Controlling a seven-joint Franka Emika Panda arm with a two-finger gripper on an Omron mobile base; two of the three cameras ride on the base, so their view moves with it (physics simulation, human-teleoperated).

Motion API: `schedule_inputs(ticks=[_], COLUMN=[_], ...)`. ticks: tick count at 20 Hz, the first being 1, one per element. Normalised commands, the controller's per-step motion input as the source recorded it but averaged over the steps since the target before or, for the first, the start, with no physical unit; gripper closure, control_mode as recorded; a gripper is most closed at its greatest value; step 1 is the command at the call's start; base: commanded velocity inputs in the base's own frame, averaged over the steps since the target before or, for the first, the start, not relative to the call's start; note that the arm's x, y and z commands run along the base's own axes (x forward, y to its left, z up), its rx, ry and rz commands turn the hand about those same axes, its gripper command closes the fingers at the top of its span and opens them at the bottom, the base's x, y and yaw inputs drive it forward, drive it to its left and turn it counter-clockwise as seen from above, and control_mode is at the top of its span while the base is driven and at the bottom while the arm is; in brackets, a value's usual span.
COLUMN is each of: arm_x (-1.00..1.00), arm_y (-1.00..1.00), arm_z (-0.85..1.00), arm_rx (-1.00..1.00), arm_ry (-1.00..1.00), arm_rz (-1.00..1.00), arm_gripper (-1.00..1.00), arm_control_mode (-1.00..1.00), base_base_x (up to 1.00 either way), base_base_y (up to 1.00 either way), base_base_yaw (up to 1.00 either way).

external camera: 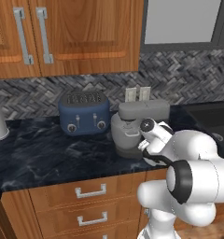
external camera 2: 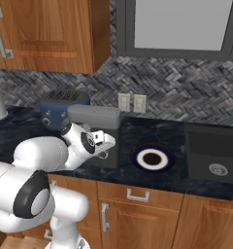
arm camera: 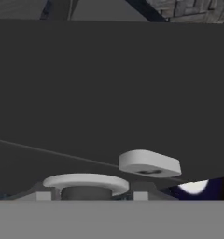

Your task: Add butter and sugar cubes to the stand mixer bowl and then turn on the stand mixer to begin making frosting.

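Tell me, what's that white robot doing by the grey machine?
The robot's hand is pressed up close against the side of the stand mixer on the dark counter, near its base. The blue toaster sits just behind. A dark plate lies beside the mixer. Whether the hand holds anything is unclear.

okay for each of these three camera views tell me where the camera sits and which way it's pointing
Left base view: behind the arm's left, facing forward and down at the toaster and stand mixer; white arm lower right.
Right base view: behind the arm's right, on the same mixer, toaster, plus a plate; arm lower left.
Hand view: on the hand, pressed close to the mixer's dark body, its silver-rimmed knob low in frame.
Shared: both base views show toaster, mixer, counter.
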Motion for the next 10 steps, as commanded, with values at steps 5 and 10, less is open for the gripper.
schedule_inputs(ticks=[5, 10], arm_x=[0.0, 0.08], arm_y=[-0.17, -0.31], arm_z=[0.04, 0.13], arm_rx=[0.0, 0.02], arm_ry=[0.0, 0.0], arm_rz=[0.0, -0.01], arm_gripper=[1.0, 1.0], arm_control_mode=[-1.0, -1.0], base_base_x=[0.0, 0.0], base_base_y=[0.0, 0.0], base_base_yaw=[0.0, 0.0])
